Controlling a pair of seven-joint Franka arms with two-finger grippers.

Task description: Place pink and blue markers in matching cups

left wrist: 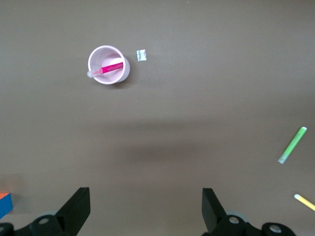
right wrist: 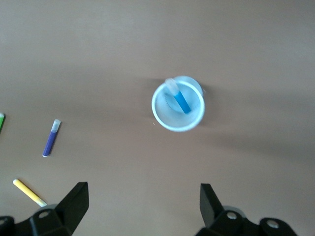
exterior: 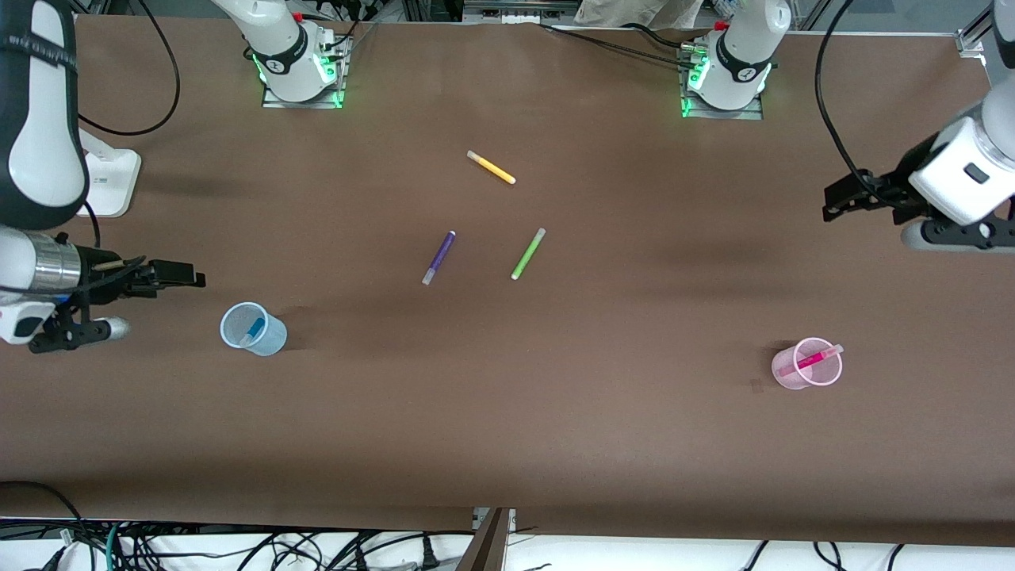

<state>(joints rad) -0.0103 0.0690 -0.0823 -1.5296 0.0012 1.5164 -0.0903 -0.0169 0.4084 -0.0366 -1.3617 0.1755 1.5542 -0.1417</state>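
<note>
The blue marker (exterior: 254, 329) stands in the pale blue cup (exterior: 270, 341) toward the right arm's end of the table; both show in the right wrist view, marker (right wrist: 182, 101) in cup (right wrist: 162, 118). The pink marker (exterior: 810, 361) leans in the pale pink cup (exterior: 789, 379) toward the left arm's end; the left wrist view shows marker (left wrist: 107, 68) in cup (left wrist: 124, 71). My right gripper (exterior: 186, 275) is open and empty, raised beside the blue cup. My left gripper (exterior: 840, 202) is open and empty, raised at the left arm's end of the table.
A yellow marker (exterior: 492, 167), a purple marker (exterior: 438, 257) and a green marker (exterior: 528, 253) lie mid-table, farther from the front camera than the cups. A small scrap (left wrist: 141, 55) lies beside the pink cup. A white box (exterior: 111, 182) stands at the right arm's end.
</note>
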